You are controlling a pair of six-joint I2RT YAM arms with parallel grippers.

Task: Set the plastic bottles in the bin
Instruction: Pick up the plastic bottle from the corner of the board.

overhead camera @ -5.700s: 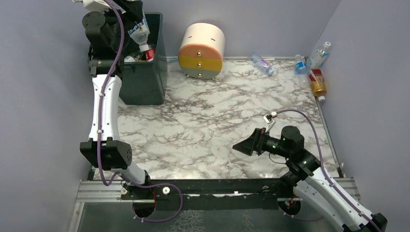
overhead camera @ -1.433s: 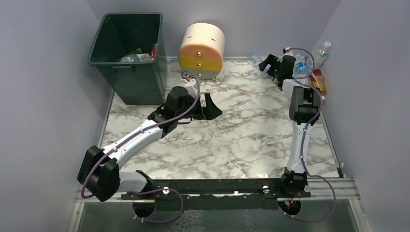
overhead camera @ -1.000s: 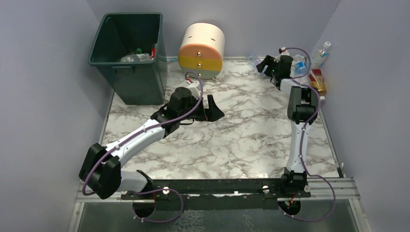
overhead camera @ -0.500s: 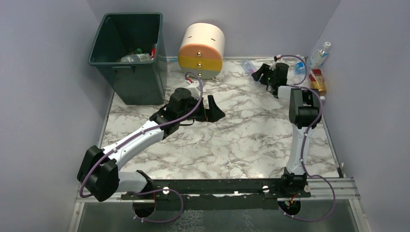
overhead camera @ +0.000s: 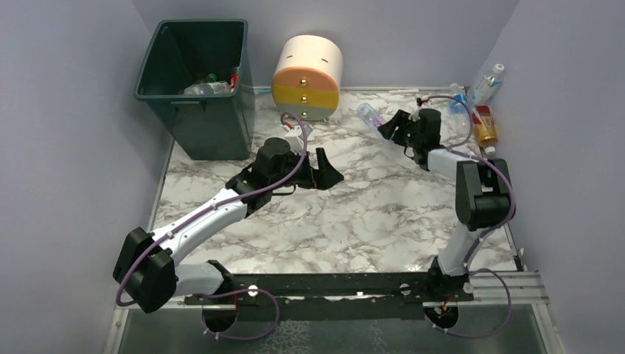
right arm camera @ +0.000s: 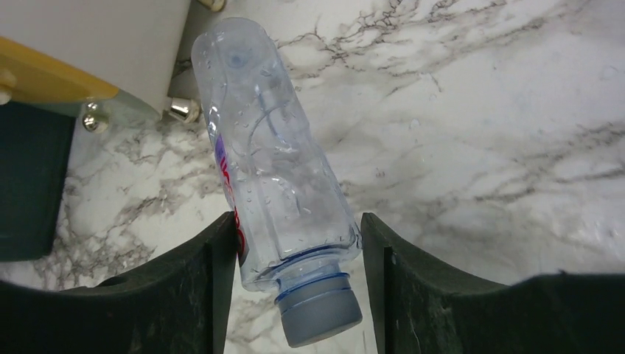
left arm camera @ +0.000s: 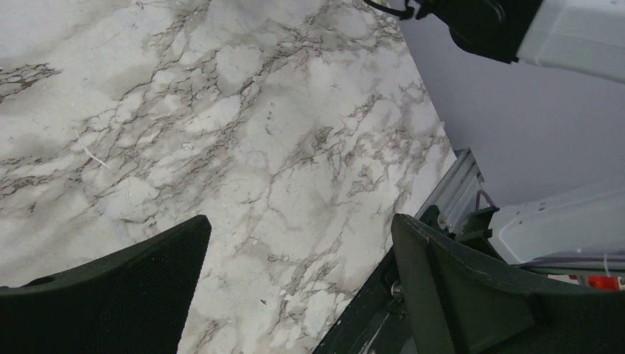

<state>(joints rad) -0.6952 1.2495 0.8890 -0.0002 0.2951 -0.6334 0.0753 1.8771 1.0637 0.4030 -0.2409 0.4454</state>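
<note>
My right gripper (overhead camera: 390, 129) is shut on a clear plastic bottle (overhead camera: 368, 114) with a grey-blue cap. In the right wrist view both fingers press its shoulder (right arm camera: 295, 184), cap toward the camera, base pointing at the round drawer unit. The dark green bin (overhead camera: 214, 125) stands at the far left with several bottles (overhead camera: 210, 87) inside. More bottles lie in the far right corner: a clear one (overhead camera: 490, 81), a yellow-orange one (overhead camera: 484, 125) and a blue-labelled one (overhead camera: 458, 99). My left gripper (overhead camera: 328, 173) hangs open over the middle of the table, nothing between its fingers (left arm camera: 147, 280).
The round cream, yellow and grey drawer unit (overhead camera: 307, 77) stands at the back, between the bin and the held bottle. Grey walls close in the table (overhead camera: 354, 214) on three sides. The right arm's upper link (overhead camera: 483, 195) rises along the right edge.
The right gripper closed on the bottle near the far right corner and carried it left and nearer, toward the drawer unit. The left arm stayed almost still.
</note>
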